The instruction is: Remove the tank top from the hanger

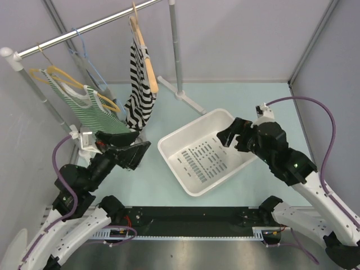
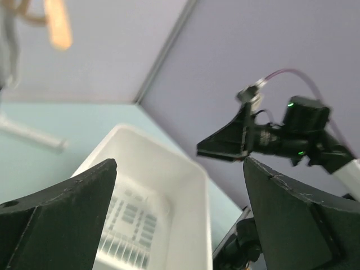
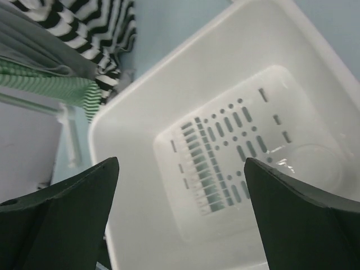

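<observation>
A black-and-white striped tank top (image 1: 140,90) hangs on a wooden hanger (image 1: 143,50) from the metal rail (image 1: 84,28). A green-striped tank top (image 1: 93,107) hangs on a yellow hanger (image 1: 62,76) further left. My left gripper (image 1: 134,147) is open and empty, just below the striped top's hem. In its own view (image 2: 180,162) it faces the white basket (image 2: 169,169). My right gripper (image 1: 229,136) is open and empty above the basket's right side; its view (image 3: 181,160) shows the basket and the tops (image 3: 95,25) at the upper left.
The white perforated basket (image 1: 169,147) sits on the table's middle. A blue hanger (image 1: 84,53) with a grey top hangs on the rail. The rack's upright (image 1: 175,50) and foot (image 1: 188,101) stand behind the basket. Grey walls close in on the sides.
</observation>
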Motion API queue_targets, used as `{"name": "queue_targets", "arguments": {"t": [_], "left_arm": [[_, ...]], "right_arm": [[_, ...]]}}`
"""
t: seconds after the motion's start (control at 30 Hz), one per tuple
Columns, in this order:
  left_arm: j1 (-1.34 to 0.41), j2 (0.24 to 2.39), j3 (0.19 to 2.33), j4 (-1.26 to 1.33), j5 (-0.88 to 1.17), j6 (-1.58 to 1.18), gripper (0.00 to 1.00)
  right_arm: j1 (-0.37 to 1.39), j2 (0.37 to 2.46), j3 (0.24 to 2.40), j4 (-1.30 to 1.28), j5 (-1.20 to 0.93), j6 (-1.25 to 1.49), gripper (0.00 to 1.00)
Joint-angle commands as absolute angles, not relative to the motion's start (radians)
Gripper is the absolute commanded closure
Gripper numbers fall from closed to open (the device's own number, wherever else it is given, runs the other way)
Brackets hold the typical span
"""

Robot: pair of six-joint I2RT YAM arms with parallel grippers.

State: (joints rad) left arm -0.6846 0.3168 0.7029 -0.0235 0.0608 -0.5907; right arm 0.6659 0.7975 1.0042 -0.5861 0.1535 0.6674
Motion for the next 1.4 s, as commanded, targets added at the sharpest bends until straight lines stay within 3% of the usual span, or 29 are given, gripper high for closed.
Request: {"name": "queue_targets", "arguments": {"t": [0.0, 0.2, 0.4, 0.67, 0.93, 1.03, 1.17, 1.27, 1.3, 1.37], "left_arm": [[-0.678, 0.362, 0.807, -0.421, -0.141, -0.646, 0.01], [-0.678, 0.336, 0.859, -0.567, -0.241, -0.575, 0.01], [-0.678, 0.350, 0.966, -0.708, -0.025, -0.462, 0.01], [-0.680, 0.200, 0.899, -0.695, 0.040, -0.474, 0.01], [-0.680, 0.206, 0.956, -0.750, 0.080, -0.437, 0.01], [-0.678, 0.209, 0.974, -0.762, 0.083, -0.434, 0.01], [-0.678, 0.215, 1.012, -0.782, 0.087, -0.428, 0.01], [-0.680, 0.222, 1.040, -0.801, 0.080, -0.422, 0.02], [-0.680, 0.222, 1.043, -0.804, 0.077, -0.419, 0.02], [-0.680, 0.232, 1.055, -0.807, 0.077, -0.419, 0.03]], "right_arm": [[0.647, 0.955, 1.144, -0.645, 0.146, 0.491, 0.00], [0.721, 1.274, 1.429, -0.522, 0.145, 0.331, 0.00], [0.816, 1.543, 1.734, -0.379, 0.201, 0.218, 0.00], [0.887, 1.750, 1.948, -0.169, 0.207, 0.143, 0.00], [0.905, 1.916, 2.095, -0.055, 0.236, 0.034, 0.01], [0.907, 1.999, 2.184, -0.037, 0.258, 0.003, 0.06], [0.933, 2.095, 2.305, -0.017, 0.330, -0.083, 0.20], [0.936, 2.126, 2.348, -0.014, 0.379, -0.106, 0.35], [0.937, 2.128, 2.350, -0.009, 0.405, -0.100, 0.45], [0.937, 2.122, 2.330, -0.008, 0.431, -0.089, 0.52]]}}
